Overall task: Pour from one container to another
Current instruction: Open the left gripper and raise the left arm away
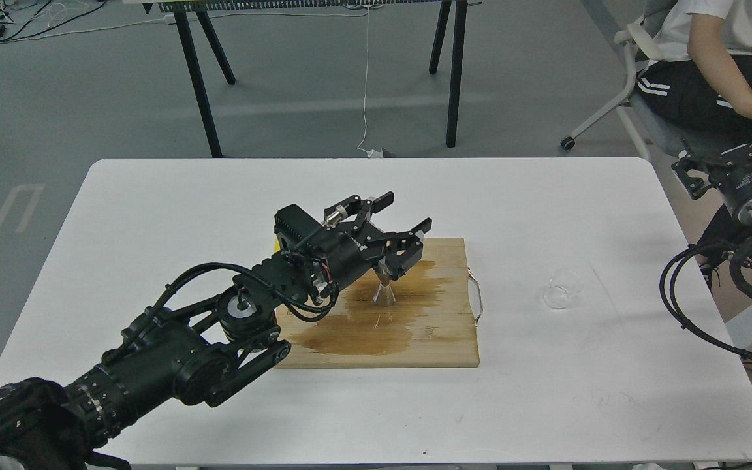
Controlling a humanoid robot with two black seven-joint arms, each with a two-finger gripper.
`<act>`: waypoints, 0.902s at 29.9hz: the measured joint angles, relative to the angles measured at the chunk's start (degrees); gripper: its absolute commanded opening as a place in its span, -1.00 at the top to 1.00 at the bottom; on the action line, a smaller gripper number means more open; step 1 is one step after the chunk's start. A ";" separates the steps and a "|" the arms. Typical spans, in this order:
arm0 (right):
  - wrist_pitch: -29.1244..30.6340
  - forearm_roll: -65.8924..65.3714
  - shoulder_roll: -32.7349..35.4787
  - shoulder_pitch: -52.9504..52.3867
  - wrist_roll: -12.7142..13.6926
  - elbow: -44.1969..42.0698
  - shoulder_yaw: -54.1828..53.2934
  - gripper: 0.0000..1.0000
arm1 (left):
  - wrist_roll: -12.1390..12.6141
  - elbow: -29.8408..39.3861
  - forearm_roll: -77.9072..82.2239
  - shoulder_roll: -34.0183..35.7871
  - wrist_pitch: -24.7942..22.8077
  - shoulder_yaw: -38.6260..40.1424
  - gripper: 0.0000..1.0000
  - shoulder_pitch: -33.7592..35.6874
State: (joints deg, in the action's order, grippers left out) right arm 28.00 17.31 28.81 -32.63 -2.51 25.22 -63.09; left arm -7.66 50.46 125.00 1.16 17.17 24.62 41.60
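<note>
The steel jigger (384,295) stands on the wet wooden cutting board (441,339); only its lower cone shows, since my left gripper (407,212) hangs over its top. That gripper is raised above the board's back edge, open, with nothing between its spread fingertips (386,196). The clear glass cup (562,288) sits on the white table (154,215) to the right of the board, far from both grippers. My right gripper (751,153) hovers at the right edge of the view, beyond the table, its fingers open.
A dark wet patch covers the board's middle and near left. The board's metal handle (477,297) points toward the cup. The lemon is almost wholly hidden behind my left wrist. A seated person (722,59) is at the far right, and black table legs (196,78) stand behind.
</note>
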 measured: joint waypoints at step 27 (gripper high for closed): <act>0.00 17.92 5.30 19.97 5.10 31.52 -1.81 -1.00 | -1.50 -3.68 -109.97 13.18 -31.99 21.60 -1.00 8.95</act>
State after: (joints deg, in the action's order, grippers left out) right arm 28.00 35.24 34.11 -12.66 2.59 56.74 -64.91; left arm -9.16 46.78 15.03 14.35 -14.82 46.23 50.54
